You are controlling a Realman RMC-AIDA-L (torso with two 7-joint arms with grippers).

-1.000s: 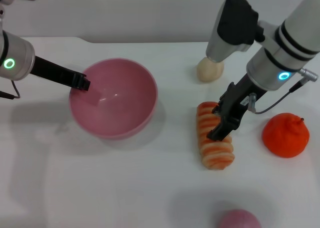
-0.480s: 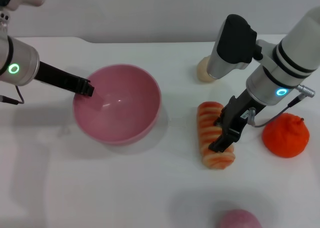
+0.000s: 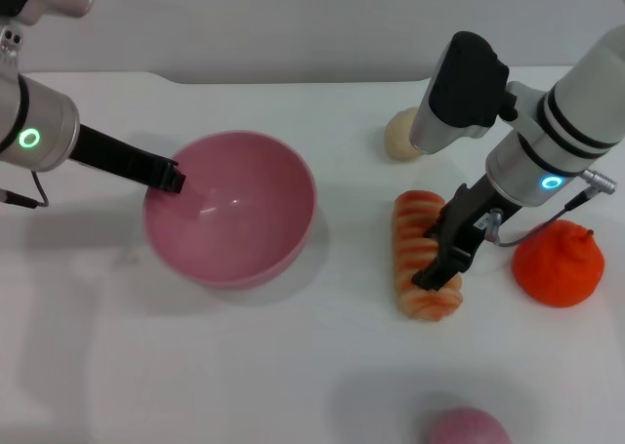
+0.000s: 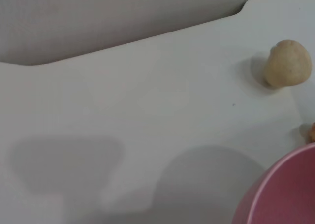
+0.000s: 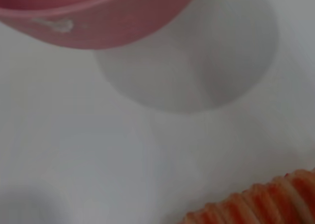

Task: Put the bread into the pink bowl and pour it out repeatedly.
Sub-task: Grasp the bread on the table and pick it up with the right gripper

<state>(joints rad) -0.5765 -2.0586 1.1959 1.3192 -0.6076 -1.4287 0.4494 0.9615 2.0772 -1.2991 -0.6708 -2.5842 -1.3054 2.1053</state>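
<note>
I have the right hand (image 3: 441,261) down on the bread (image 3: 422,259), which lies on the white surface (image 3: 293,366) right of the pink bowl (image 3: 232,208) and well apart from it. Its dark fingers (image 3: 457,231) straddle the striped loaf and look closed on it, though from the head view I cannot be sure the far finger is seated.

The left hand (image 3: 168,176) is clamped on the bowl's left rim, one finger inside the wall.

My worries from here:
- The loaf is ridged and rounded, and the grip sits toward its near end, so it may pivot or slip out as I lift.
- The orange fruit (image 3: 557,263) sits just right of the bread; a sideways swing of the wrist could knock it rolling.
- The loaf looks about as long as the bowl is wide, so a skewed drop may leave it bridging the rim.
- The left grip holds only one edge; a bump could tip the bowl.

I can read no brand, label or writing anywhere; only ring lights, green on the left arm and blue on the right.
</note>
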